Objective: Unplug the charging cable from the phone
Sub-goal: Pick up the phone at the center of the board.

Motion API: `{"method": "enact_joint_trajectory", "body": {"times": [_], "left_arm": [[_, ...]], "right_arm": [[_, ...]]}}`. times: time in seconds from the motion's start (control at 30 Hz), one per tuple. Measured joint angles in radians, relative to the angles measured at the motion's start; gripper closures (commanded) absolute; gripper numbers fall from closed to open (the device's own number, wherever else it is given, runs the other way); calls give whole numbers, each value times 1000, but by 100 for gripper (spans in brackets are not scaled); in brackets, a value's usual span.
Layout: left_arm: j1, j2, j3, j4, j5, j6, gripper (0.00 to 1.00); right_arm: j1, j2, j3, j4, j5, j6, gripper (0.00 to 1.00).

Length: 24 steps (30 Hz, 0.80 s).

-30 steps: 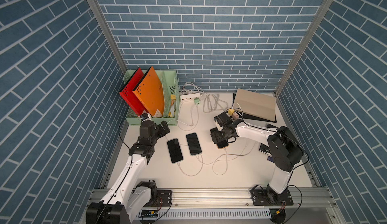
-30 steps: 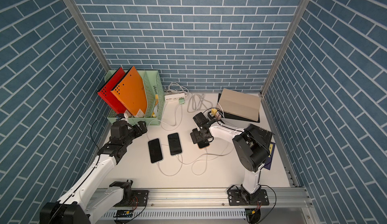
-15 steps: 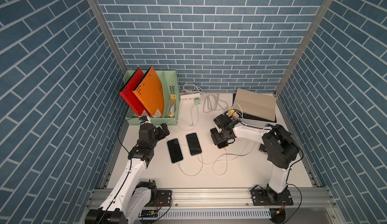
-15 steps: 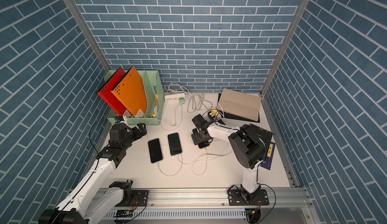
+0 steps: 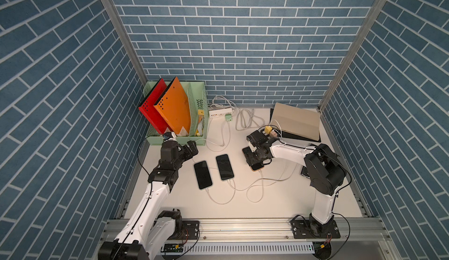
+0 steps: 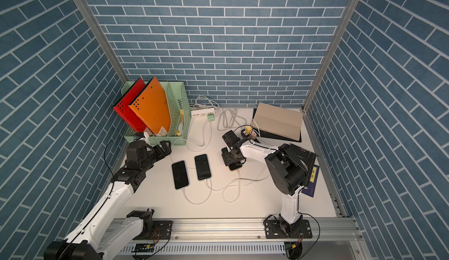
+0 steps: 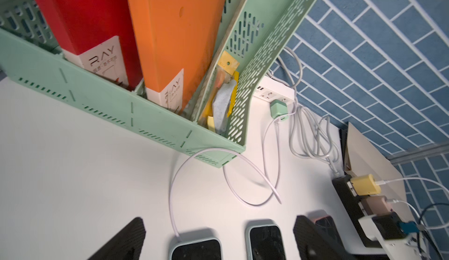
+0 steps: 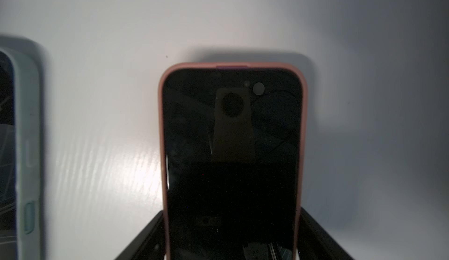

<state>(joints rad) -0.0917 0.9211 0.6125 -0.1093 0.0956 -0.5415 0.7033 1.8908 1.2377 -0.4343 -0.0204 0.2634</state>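
Observation:
A phone (image 8: 230, 137) in a pink-orange case lies screen up on the white table (image 5: 279, 198), mostly hidden under my right gripper (image 5: 254, 160) in both top views. That gripper (image 8: 230, 215) straddles it, and its black fingers (image 8: 150, 237) lie against both long edges with no gap showing. The white charging cable (image 5: 263, 183) leaves the phone's near end (image 6: 235, 168) and loops over the table (image 6: 239, 185). My left gripper (image 5: 193, 148) hovers open near the file rack with nothing in it (image 7: 217, 237).
Two more phones (image 5: 202, 175) (image 5: 224, 166) in pale green cases lie side by side, each with a cable. A green file rack (image 5: 199, 139) holds red and orange folders. A white power strip (image 5: 220, 113), coiled cords and a beige laptop (image 5: 295, 121) sit at the back.
My right gripper's jaws have narrowed onto the sides of the pink-cased phone. The left arm has barely shifted and stays open.

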Motion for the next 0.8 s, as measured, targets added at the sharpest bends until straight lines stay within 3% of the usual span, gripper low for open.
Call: {"method": "enact_joint_trajectory", "body": {"times": [0.2, 0.37, 0.57, 0.67, 0.8], "left_arm": [[1, 86, 130, 44, 131, 30, 0], [2, 205, 168, 143, 284, -7, 0], [1, 297, 108, 379, 481, -157, 0], [-17, 304, 91, 462, 552, -208, 0], [-117, 333, 102, 557, 627, -241, 0]], "right_arm": [[-140, -50, 18, 111, -248, 2, 63], [-242, -108, -32, 362, -537, 94, 67], [-261, -133, -230, 890, -871, 440, 75], [-251, -135, -349, 1120, -947, 637, 75], [-229, -135, -468, 1387, -1001, 876, 75]]}}
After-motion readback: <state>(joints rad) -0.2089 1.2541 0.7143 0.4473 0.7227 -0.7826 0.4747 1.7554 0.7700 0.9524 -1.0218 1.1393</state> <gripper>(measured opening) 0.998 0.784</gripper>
